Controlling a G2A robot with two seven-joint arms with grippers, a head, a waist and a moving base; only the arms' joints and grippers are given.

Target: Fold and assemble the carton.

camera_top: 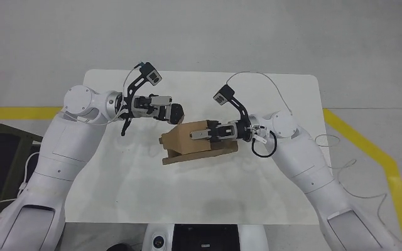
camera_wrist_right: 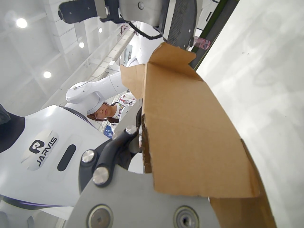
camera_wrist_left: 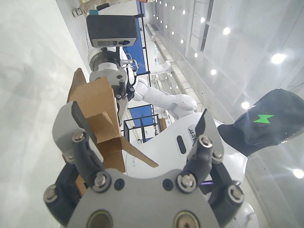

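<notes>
White table (camera_top: 251, 188), brown carton (camera_top: 182, 143) half-folded, flaps loose; right gripper (camera_top: 204, 133) clamps its wall, left gripper (camera_top: 178, 113) gaping just beside.

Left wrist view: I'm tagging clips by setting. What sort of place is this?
Probably a big indoor lab or test hall: a high ceiling with rows of round lights, blue screens on black frames, and a yellow floor line.
</notes>
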